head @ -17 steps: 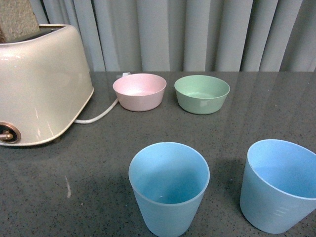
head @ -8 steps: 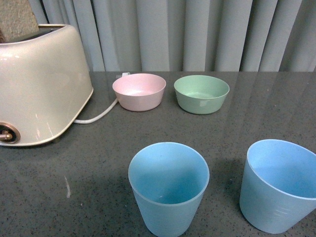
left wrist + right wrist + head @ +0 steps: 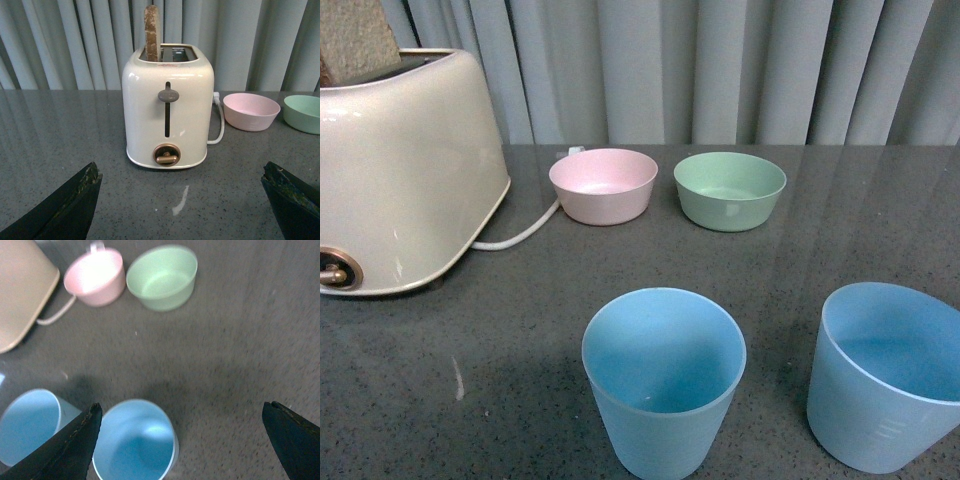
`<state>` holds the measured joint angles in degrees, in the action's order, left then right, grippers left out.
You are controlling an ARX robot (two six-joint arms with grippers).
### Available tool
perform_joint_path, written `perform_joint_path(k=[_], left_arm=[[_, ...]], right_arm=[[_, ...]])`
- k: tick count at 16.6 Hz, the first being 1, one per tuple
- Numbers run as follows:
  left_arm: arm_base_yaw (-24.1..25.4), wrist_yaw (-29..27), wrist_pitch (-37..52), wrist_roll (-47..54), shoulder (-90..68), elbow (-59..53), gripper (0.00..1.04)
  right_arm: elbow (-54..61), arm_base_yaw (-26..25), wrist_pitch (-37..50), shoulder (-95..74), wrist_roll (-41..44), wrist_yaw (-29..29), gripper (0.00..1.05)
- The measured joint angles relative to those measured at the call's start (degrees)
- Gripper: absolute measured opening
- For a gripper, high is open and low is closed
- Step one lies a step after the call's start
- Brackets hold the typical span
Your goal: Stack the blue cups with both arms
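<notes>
Biggest thing here is the dark grey speckled countertop, with a pale grey pleated curtain hanging behind it. The glossy cream two-slot toaster sits at the left of the front view. It has a brown slice of bread sticking up out of one slot, a grey lever and a coppery knob on its end face.

The two light blue matte plastic tumblers are to the right of the toaster and closer to the camera, both upright and apart from each other. The tumbler nearer the toaster is plain. The farther tumbler has faint raised marks low on its wall, too small to read.

The pink round plastic bowl is just past the toaster's back corner, and the mint green round plastic bowl is beside it on the side away from the toaster. A white cord runs from the toaster toward the pink bowl.

The left gripper faces the toaster with its black fingers spread wide, gripping nothing. The right gripper is spread wide too, above the tumblers, one of them close to a finger, and nothing is gripped.
</notes>
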<state>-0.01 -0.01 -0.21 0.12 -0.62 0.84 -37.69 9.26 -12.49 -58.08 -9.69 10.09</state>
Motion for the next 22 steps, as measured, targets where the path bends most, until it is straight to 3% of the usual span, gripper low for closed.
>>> perform_joint_path(k=[9, 10, 16, 18, 19, 22], left_arm=[[0.0, 0.0, 0.0, 0.0, 0.0, 0.0, 0.98], [0.0, 0.0, 0.0, 0.0, 0.0, 0.0, 0.98], [0.0, 0.0, 0.0, 0.0, 0.0, 0.0, 0.98], [0.0, 0.0, 0.0, 0.0, 0.0, 0.0, 0.98], [0.0, 0.0, 0.0, 0.0, 0.0, 0.0, 0.98], [0.0, 0.0, 0.0, 0.0, 0.0, 0.0, 0.98]], right_arm=[[2.0, 5.0, 0.4, -10.7, -1.2, -4.4, 0.97], [2.0, 5.1, 0.7, -11.6, -1.2, -5.1, 0.91], [-0.2, 7.4, 0.5, -14.7, -2.5, -7.5, 0.25], [-1.0, 7.7, 0.2, -14.7, -2.8, -7.6, 0.08], [-1.3, 7.7, 0.2, -14.7, -2.9, -7.7, 0.02], [-1.7, 8.0, -0.2, -14.9, -3.2, -8.3, 0.02]])
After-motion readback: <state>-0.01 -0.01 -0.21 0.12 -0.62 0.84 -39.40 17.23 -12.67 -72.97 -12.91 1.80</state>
